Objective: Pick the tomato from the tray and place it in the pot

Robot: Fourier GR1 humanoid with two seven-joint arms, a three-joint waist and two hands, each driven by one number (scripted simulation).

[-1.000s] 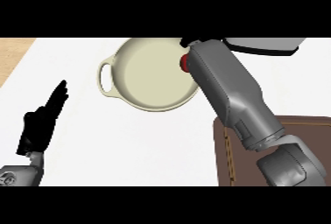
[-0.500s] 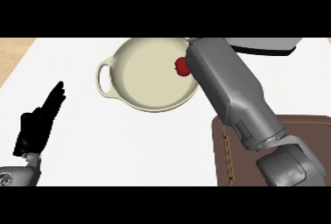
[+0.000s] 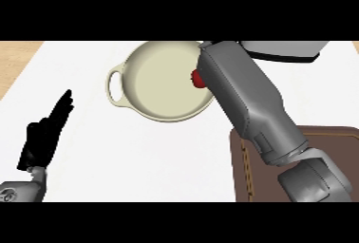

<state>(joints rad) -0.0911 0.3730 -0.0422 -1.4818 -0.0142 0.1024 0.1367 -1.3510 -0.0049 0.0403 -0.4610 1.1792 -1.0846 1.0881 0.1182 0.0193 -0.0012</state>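
Reaching across the pot [image 3: 157, 85], the right forearm hides its hand, fingers unseen; tomato [image 3: 198, 79] shows at the pot's three o'clock rim, already released; left hand [image 3: 43, 137] rests open at eight o'clock.

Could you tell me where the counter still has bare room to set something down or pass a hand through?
The widest bare patch of counter lies between the resting left hand, the pot and the brown tray. A narrower strip runs left of the pot's handle. The right side is crowded: the right forearm crosses from tray to pot, beside the tomato.
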